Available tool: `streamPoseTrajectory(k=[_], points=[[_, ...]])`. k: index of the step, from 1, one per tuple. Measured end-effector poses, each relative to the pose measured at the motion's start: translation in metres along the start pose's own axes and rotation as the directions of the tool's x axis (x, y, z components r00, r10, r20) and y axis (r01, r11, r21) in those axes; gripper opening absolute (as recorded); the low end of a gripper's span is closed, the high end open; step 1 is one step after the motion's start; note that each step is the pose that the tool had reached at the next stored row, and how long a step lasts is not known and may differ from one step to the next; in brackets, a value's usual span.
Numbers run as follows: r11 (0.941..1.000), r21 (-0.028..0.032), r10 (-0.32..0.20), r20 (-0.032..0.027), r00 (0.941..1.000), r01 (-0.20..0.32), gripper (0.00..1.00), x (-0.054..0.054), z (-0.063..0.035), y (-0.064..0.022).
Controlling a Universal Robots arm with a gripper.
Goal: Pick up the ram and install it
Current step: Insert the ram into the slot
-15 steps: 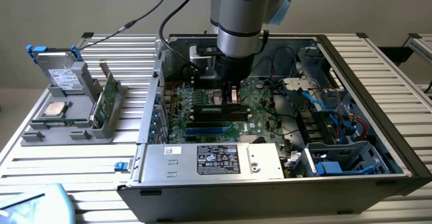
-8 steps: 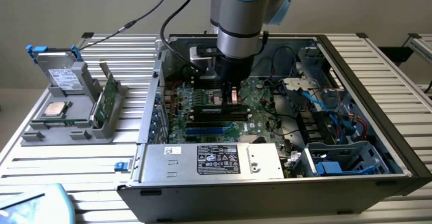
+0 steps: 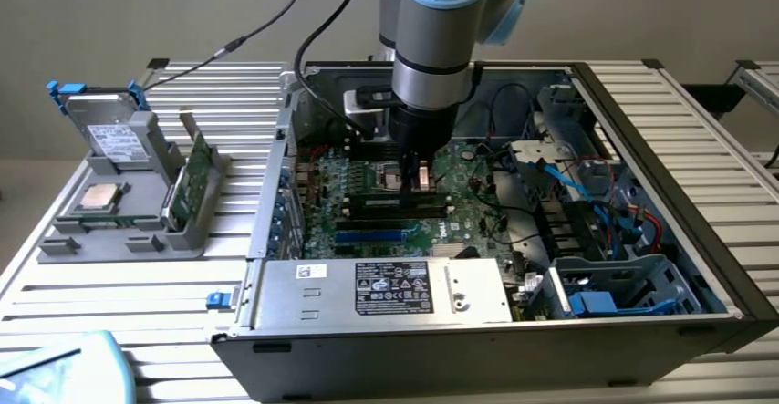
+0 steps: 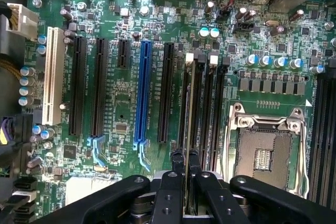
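Gripper (image 4: pixel 185 162), nearly shut, pinches the ram (image 4: pixel 188 103) between its fingers (image 4: pixel 173 192); the arm stands inside the open case (image 3: pixel 487 363). Surroundings: black memory slots (image 4: pixel 212 108) lie just beside the ram on one side, with a black card slot (image 4: pixel 167 93) and a blue slot (image 4: pixel 142 95) on the other. CPU socket (image 4: pixel 265 153) is near. In the exterior view, the power supply (image 3: pixel 383 290) lies at 6 o'clock of the gripper, cables (image 3: pixel 585 190) at 3 o'clock, and a grey rack (image 3: pixel 122 231) outside the case at 9 o'clock. Ram stands on edge, projecting beyond the fingertips, its long axis parallel to the memory slots. Whether it is seated cannot be told.
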State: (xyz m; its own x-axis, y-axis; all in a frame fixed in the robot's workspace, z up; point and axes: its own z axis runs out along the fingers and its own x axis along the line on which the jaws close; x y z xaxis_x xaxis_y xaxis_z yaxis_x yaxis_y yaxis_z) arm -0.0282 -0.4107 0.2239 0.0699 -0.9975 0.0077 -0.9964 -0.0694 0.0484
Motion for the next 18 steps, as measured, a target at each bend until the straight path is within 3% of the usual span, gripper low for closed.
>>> streamPoseTrajectory(k=[6, 18], points=[[1.0000, -0.0001, -0.001, -0.0017, 1.0000, 0.001, 0.14, -0.0005, 0.0049, -0.0003], [1.0000, -0.0006, -0.001, -0.0022, 1.0000, 0.001, 0.14, -0.0005, 0.0054, -0.0003]])
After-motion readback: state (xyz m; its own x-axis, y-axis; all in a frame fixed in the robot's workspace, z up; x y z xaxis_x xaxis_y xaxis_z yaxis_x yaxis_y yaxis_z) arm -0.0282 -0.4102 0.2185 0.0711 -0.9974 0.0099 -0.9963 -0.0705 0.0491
